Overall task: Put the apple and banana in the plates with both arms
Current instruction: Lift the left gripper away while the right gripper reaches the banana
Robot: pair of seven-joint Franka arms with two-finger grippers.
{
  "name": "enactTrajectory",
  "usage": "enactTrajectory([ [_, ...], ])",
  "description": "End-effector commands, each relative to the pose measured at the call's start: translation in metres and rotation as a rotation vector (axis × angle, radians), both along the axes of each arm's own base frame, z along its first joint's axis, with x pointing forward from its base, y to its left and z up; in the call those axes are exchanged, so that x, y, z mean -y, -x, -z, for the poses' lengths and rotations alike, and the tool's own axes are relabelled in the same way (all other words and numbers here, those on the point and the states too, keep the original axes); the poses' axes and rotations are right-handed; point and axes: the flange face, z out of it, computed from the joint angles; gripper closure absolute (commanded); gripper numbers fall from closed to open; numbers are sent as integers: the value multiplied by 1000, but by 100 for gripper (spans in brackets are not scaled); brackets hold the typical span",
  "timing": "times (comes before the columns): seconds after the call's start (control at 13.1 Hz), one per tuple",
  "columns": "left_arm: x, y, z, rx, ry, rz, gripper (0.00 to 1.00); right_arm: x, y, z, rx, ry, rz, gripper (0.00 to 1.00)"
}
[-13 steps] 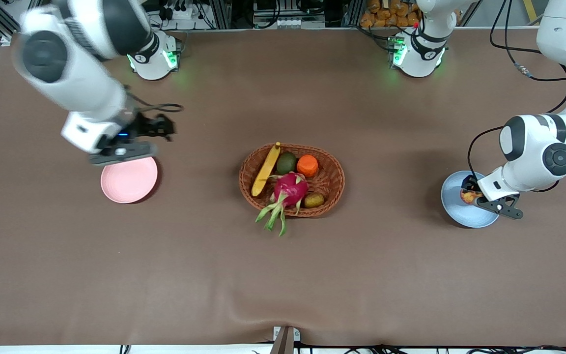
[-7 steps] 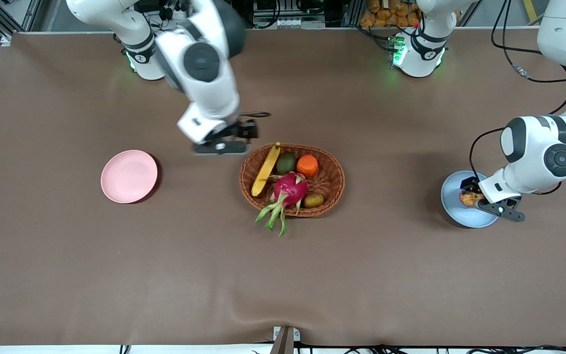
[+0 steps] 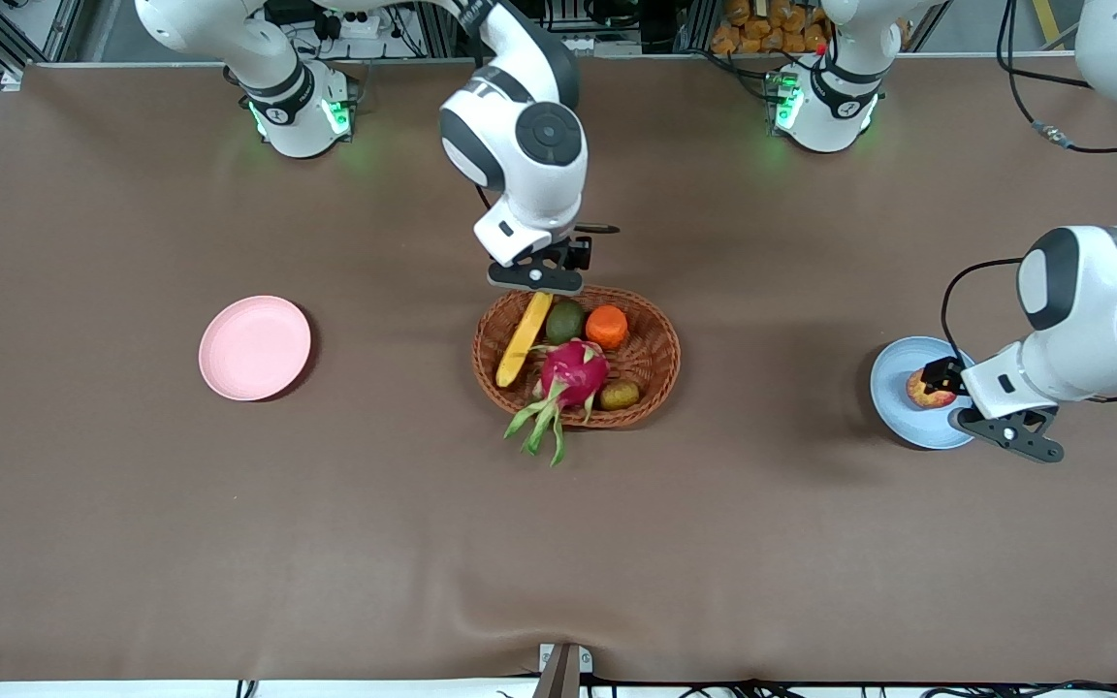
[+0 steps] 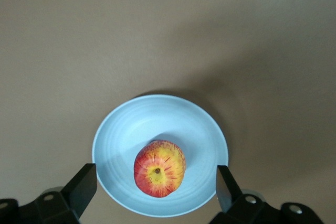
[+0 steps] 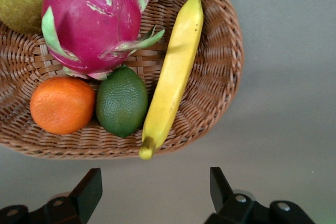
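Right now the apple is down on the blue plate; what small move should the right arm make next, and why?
Probably ease the right gripper forward over the banana and lower it. The fingers stand open short of the basket rim, near the banana's stem end, and the pink plate holds nothing. The apple lies on the blue plate, free of the open left gripper.

A brown-covered table (image 3: 229, 504) is carrying three things: a pink plate (image 3: 254, 348) toward the right arm's end, a woven basket (image 3: 651, 373) mid-table, a blue plate (image 3: 893, 373) toward the left arm's end.
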Motion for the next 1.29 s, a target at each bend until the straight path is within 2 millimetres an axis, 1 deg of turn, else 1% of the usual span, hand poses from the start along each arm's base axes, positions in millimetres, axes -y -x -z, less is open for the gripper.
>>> enactTrajectory([
  [0.0, -1, -12, -23, 10, -8, 0, 0, -17, 0, 14, 34, 34, 11, 16],
  [0.08, -1, -13, -24, 11, -7, 0, 0, -16, -2, 19, 48, 55, 12, 17],
  [0.15, -2, -15, -28, 21, -6, -6, 0, -17, 0, 26, 51, 68, 32, 21],
  [0.23, -1, -16, -32, 28, 3, -11, 0, -17, -1, 36, 47, 81, 49, 24],
  [0.3, -1, -18, -34, 33, 25, -27, 0, -19, 2, 43, 43, 90, 43, 25],
  [0.38, 5, -22, -33, 36, 40, -26, 0, -22, 6, 48, 45, 99, 30, 31],
  [0.46, 26, -23, -38, 44, 44, -9, 0, -24, 10, 52, 48, 110, 20, 37],
  [0.53, 41, -20, -50, 47, 42, -20, 0, -24, 10, 58, 42, 115, 20, 37],
  [0.61, 50, -15, -60, 36, 31, -42, 0, -25, 10, 61, 42, 117, 20, 37],
  [0.76, 71, -4, -89, 35, 23, -90, 0, -26, 9, 63, 47, 111, 24, 38],
  [0.84, 76, 2, -103, 32, 19, -125, 0, -26, 10, 65, 45, 113, 22, 39],
  [0.91, 76, 10, -116, 16, 38, -154, 0, -26, 10, 67, 44, 115, 22, 42],
  [0.99, 79, 19, -130, -1, 62, -164, 0, -26, 10, 67, 45, 115, 25, 43],
  [1.07, 79, 27, -148, -1, 69, -190, 0, -26, 9, 66, 47, 114, 26, 43],
  [1.14, 77, 37, -168, 1, 68, -226, 0, -26, 8, 65, 48, 114, 27, 46],
  [1.22, 76, 47, -182, -3, 66, -251, 0, -27, 7, 65, 49, 113, 27, 47],
])
